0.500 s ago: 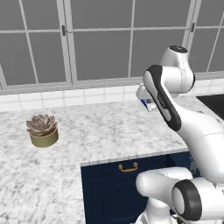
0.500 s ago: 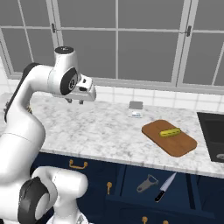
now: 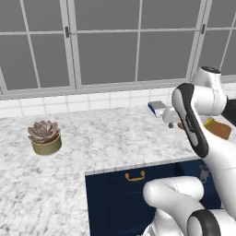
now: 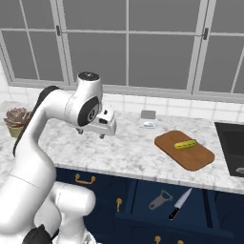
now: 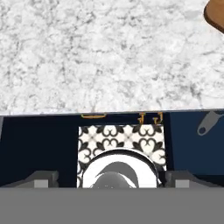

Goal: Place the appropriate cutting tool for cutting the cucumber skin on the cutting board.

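A: End effector (image 4: 102, 127) hangs over the table (image 4: 128, 152), nothing in it; the fingers are apart.

B: Peeler (image 4: 160, 200) sits below it and off to the right in the open drawer (image 4: 143, 209), knife (image 4: 180, 204) just past. I'd swing over and come straight down on the peeler's handle.

A: Farther right, cucumber (image 4: 186, 144) lies on the cutting board (image 4: 184, 150).

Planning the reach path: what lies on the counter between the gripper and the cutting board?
In the right base view, bare marble counter lies between the gripper and the cutting board. The small box sits farther back, off that line.
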{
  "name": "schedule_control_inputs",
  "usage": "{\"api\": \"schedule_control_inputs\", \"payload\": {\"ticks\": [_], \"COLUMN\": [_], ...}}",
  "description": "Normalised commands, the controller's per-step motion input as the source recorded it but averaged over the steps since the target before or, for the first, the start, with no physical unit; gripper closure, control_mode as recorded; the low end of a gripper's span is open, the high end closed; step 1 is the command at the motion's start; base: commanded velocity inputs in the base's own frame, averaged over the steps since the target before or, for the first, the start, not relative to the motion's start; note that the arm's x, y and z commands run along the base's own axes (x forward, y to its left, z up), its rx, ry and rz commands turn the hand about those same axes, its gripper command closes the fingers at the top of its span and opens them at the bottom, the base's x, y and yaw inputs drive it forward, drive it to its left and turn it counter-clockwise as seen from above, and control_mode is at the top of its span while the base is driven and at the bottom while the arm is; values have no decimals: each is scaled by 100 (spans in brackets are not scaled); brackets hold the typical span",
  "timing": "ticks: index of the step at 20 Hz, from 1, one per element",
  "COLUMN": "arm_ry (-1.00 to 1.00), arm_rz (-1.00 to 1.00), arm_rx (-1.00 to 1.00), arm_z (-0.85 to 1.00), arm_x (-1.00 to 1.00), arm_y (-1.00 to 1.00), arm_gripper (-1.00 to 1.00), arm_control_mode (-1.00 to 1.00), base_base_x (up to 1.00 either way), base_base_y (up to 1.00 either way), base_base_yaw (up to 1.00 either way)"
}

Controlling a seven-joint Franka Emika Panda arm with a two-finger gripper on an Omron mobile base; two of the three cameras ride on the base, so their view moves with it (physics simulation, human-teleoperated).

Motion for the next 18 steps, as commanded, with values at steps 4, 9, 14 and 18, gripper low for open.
{"api": "schedule_control_inputs", "payload": {"ticks": [4,9,14,18], "arm_ry": [38,8,10,26], "arm_rz": [1,3,0,0], "arm_rx": [-4,-2,1,9], "arm_z": [-80,-42,-55,-83], "arm_x": [-5,-26,-50,-37], "arm_y": [-98,-100,-100,-69], "arm_gripper": [-100,-100,-100,-100], "arm_control_mode": [-100,-100,-100,-100], "base_base_x": [0,0,0,0], "base_base_y": [0,0,0,0], "base_base_yaw": [0,0,0,0]}}
